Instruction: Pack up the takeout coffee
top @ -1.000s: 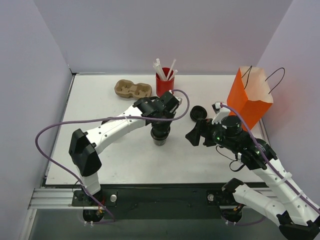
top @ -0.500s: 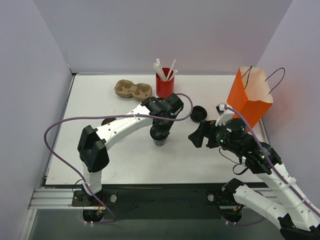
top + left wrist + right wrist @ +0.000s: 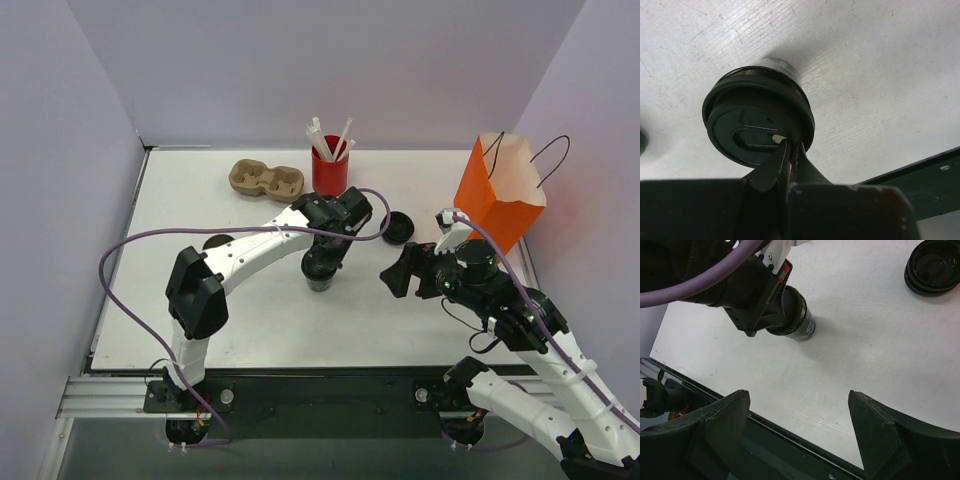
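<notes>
One dark takeout coffee cup (image 3: 320, 278) with a black lid stands mid-table. My left gripper (image 3: 322, 256) is shut on the rim of its lid; in the left wrist view the fingertips (image 3: 783, 150) pinch the lid edge of this cup (image 3: 755, 120). A loose black lid (image 3: 397, 227) sits further right, close to the orange paper bag (image 3: 497, 195). My right gripper (image 3: 395, 272) hovers open and holds nothing, to the right of the held cup. In the right wrist view the held cup (image 3: 799, 320) lies ahead of the right gripper (image 3: 799, 395) and the loose lid (image 3: 932, 267) is at the top right.
A red cup of white straws (image 3: 328, 165) and a tan two-hole cardboard carrier (image 3: 265, 180) stand at the back of the table. The orange bag stands open by the right wall. The table's dark front rail (image 3: 790, 450) runs just below the right fingers.
The left arm's elbow has swung right and forward while its gripper stays pinched on the cup's lid. The right gripper has drifted slightly right, still open.
</notes>
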